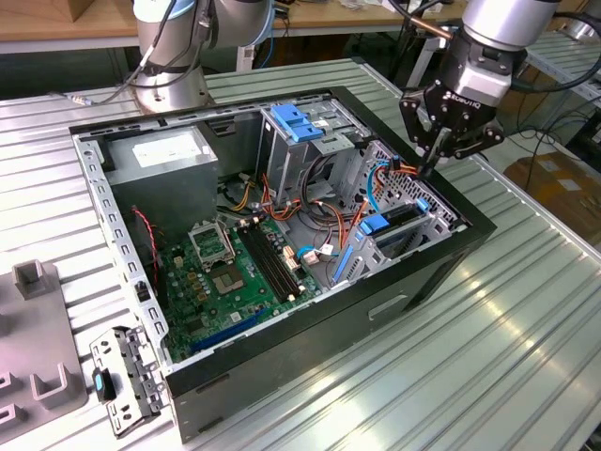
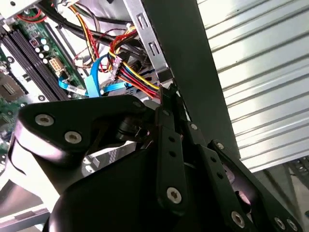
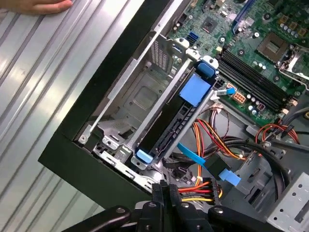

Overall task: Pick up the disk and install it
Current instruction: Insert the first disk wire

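**Item: the disk** [image 3: 170,126] [image 1: 376,224]. A grey-black slab in a blue carrier rail, seated in the lower drive cage [image 3: 145,104] of the open computer case [image 1: 310,352]. The cage is in the case corner at the exterior view's right.
- Orientation: the narrow dark edge faces up between the cage's metal rails.
- Long axis: it runs from the motherboard [image 1: 235,282] side toward the case wall beside the arm.
- Ends: a broad blue tab marks the motherboard end and a small blue tab the wall end.

**Item: gripper** [image 1: 432,167] [image 3: 164,187] [image 2: 166,92]. Black linkage type, pointing down over the wall end of the cage.
- Jaws: nearly closed, grasping a bundle of wires.
- Relation to the disk: the tips sit near its small-tab end but apart from it. They are closed on this bundle of red, yellow and orange wires [image 3: 198,187].

**Also present:**
- A flat blue cable [image 3: 199,158] beside the disk.
- A blue ribbed latch [image 1: 296,122] on the tall drive bay.
- A power supply [image 1: 160,155].
- A loose metal bracket [image 1: 127,376] on the ribbed desk [image 1: 526,357].
- A person's hand [image 3: 46,5] resting on the desk, well apart from the case.
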`<state>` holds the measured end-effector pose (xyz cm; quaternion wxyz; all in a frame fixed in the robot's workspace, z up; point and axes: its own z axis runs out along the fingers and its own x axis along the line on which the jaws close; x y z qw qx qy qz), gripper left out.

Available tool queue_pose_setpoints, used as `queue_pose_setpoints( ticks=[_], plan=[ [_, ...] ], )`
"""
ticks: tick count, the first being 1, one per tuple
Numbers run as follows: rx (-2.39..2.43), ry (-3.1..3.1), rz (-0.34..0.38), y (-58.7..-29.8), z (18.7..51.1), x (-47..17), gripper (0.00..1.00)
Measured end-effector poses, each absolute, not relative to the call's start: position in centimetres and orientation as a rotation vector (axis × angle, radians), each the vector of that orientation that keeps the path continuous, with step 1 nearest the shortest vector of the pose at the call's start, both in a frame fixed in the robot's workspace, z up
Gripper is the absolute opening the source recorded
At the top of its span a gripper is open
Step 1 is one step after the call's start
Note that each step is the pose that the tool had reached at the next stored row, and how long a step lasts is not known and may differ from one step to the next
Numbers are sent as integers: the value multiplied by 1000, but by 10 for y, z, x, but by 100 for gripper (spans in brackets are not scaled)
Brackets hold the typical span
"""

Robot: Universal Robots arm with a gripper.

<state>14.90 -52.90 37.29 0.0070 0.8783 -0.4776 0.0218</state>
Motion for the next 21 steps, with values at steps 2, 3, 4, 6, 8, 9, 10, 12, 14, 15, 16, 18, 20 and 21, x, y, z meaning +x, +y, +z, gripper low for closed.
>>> queue_pose_setpoints(
  ticks=[2,3,4,6,8,9,10,12,14,15,16,18,20,21],
  plan=[
    [2716,-1548,68,-529,373,149,16],
    [2702,-1571,68,-529,372,149,16],
    [2684,-1602,67,-529,372,149,16],
    [2647,-1659,67,-529,372,149,16],
    [2621,-1699,66,-529,371,149,16],
    [2609,-1717,66,-529,371,149,16],
    [2601,-1729,66,-529,371,149,16],
    [2583,-1755,65,-529,371,149,16],
    [2563,-1783,65,-529,370,149,16],
    [2546,-1806,65,-529,370,149,16],
    [2533,-1825,65,-529,370,149,16],
    [2523,-1838,64,-529,370,141,16],
    [2517,-1846,64,-529,370,139,16],
    [2500,-1868,64,-529,369,139,16]
  ],
)
